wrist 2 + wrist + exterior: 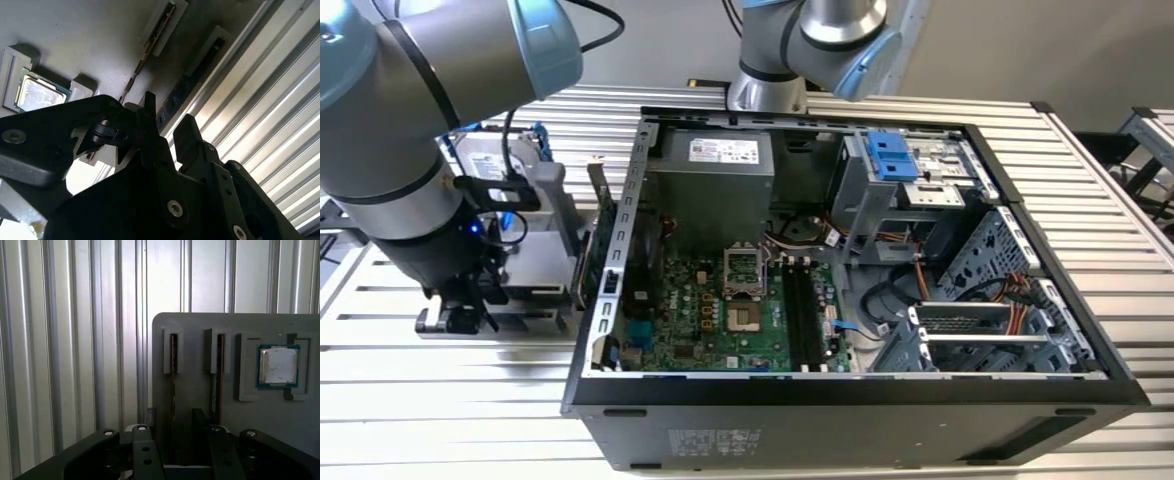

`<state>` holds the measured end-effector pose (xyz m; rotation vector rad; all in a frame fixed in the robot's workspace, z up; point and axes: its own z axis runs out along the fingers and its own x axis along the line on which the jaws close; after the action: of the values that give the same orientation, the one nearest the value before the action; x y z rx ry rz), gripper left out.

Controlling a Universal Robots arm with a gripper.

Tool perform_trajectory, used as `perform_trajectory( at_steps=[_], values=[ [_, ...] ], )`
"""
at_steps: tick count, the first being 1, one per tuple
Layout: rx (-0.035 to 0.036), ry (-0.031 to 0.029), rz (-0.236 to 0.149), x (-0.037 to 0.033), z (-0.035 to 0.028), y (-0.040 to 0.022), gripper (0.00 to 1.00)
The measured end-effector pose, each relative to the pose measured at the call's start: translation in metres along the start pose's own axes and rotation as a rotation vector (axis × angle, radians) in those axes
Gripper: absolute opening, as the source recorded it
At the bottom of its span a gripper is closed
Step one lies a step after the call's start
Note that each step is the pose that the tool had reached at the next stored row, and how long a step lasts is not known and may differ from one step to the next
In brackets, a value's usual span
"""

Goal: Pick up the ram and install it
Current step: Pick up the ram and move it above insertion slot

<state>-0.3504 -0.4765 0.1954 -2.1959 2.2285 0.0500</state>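
Ram (173, 360): thin, light, rigid board stick standing on edge in a slot of the grey holder (200, 325) (a CPU chip (278, 366) sits alongside), likely fragile at chips and contacts, best pinched across its flat faces near mid-length; gripper (171, 421) spread apart, straddling it.

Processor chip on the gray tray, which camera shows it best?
The first wrist view: the chip faces the camera squarely, all edges clear. The second wrist view shows it slanted and darker.
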Motion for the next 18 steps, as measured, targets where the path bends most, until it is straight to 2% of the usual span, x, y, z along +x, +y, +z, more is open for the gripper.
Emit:
perform_trajectory(
  at_steps=[8, 9, 18],
  values=[
    [0.0001, -0.0001, 0.000, 0.0000, 0.0002, 0.0000, 1.00],
    [0.0001, -0.0001, 0.000, 0.0000, 0.0002, 0.0000, 0.00],
    [0.0001, -0.0001, 0.000, 0.0000, 0.0004, 0.0000, 0.00]
  ],
)
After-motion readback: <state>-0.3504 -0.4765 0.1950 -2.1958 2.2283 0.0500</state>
